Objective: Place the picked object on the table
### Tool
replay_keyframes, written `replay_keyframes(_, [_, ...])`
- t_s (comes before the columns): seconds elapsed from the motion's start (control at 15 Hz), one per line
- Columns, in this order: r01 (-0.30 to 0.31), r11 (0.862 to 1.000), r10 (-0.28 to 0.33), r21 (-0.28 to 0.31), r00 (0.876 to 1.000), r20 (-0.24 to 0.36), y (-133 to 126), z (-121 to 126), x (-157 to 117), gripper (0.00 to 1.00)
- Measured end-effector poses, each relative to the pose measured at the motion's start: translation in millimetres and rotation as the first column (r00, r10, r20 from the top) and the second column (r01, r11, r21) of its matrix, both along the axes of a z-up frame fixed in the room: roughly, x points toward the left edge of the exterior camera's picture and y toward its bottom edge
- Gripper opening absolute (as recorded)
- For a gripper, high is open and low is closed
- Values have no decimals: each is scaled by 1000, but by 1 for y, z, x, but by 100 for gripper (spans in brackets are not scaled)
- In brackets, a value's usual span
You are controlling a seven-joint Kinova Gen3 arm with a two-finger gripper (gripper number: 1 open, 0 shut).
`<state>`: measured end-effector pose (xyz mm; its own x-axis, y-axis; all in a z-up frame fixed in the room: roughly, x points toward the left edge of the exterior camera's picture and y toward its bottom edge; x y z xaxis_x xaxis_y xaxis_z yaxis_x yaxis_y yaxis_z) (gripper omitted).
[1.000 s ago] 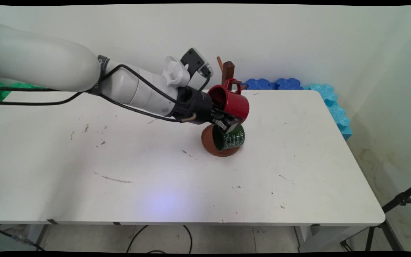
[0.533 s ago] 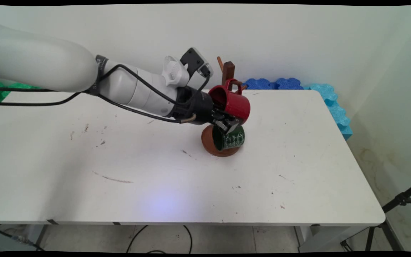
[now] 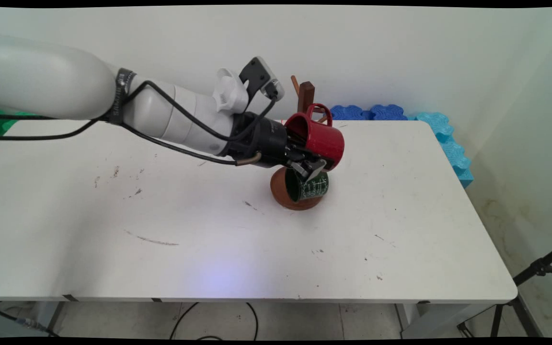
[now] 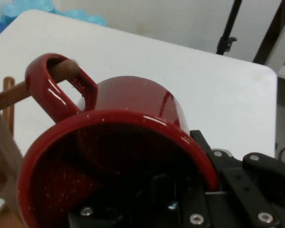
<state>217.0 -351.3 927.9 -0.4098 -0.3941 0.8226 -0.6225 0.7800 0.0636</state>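
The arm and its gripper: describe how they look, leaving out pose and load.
White, rounded arm links with a dark band, black cables looping alongside, and a black-and-white module on the wrist. The black gripper has bare screw heads on its linkage.

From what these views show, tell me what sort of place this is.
Probably a robot lab or test room, not a kitchen: a scuffed white table against a bare wall, foam mats along its far edge, a tripod leg at right, and a cabled arm whose gripper holds a red mug.

Mug [image 3: 318, 138] above lower mug [image 3: 310, 186], before rack [image 3: 306, 95].
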Motion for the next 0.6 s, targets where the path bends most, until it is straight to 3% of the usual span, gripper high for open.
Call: replay_keyframes(0.6, [100, 995, -100, -8, 994, -43, 30, 33, 17, 0])
